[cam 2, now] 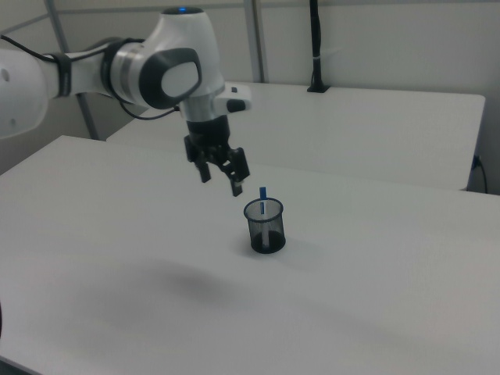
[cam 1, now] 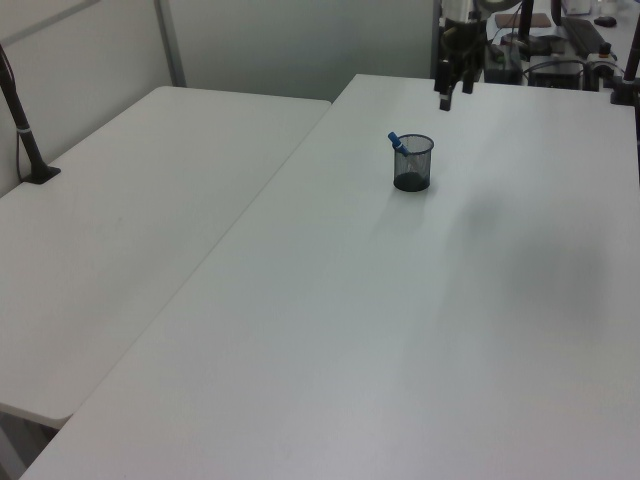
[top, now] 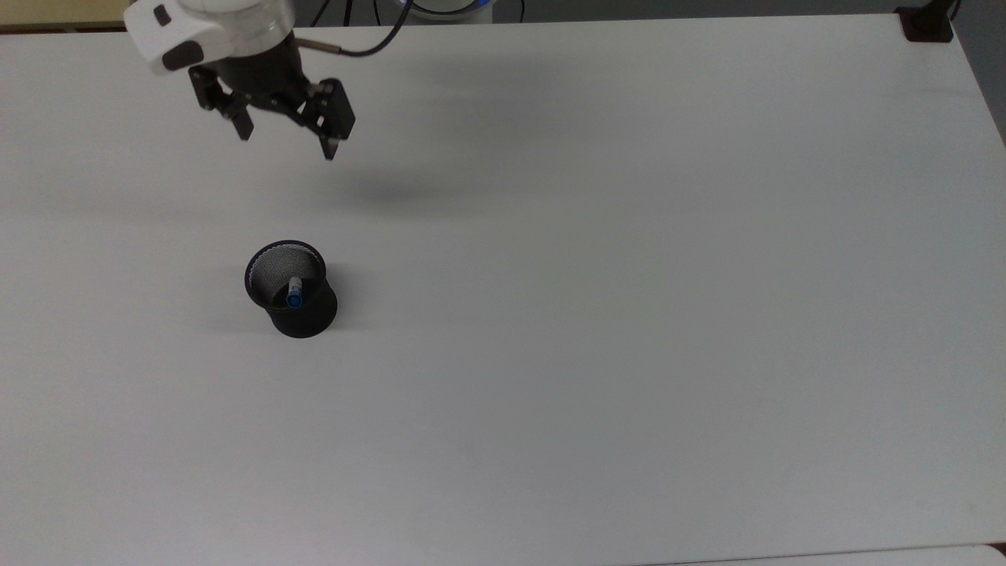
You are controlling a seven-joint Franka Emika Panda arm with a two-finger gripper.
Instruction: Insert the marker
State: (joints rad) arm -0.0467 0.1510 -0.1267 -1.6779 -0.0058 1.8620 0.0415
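A big white tabletop (top: 629,354) fills the front of the scene, and most of it is bare. Farther in stands a black mesh cup (top: 291,289) (cam 1: 412,162) (cam 2: 265,226), sitting upright on the tabletop.

The marker (top: 295,292) (cam 1: 397,142) (cam 2: 264,211) is inside the cup. In the top view you look down on its round blue end, which sits near the cup's wall on the side closer to the bottom of the top view. In the left view its blue cap pokes up over the rim and leans toward the left view's left. In the right view the marker stands nearly straight, its blue top above the rim and its white body showing through the mesh.

Past the cup hangs the end effector (top: 287,137) (cam 1: 447,85) (cam 2: 221,176). It is black, it is up in the air, and it is well apart from the cup. Its two fingers are spread wide and nothing is between them. In the top view it sits toward the top edge, above the cup in the picture. In the right view it is up and to the right view's left of the cup.

The white and grey arm (cam 2: 148,70) reaches in behind it. A dark cable (top: 369,43) loops from the wrist. A faint shadow lies on the tabletop near the end effector.

At the far back, the right view shows a second white table (cam 2: 375,125) and a black pole (cam 2: 316,47) standing on it.
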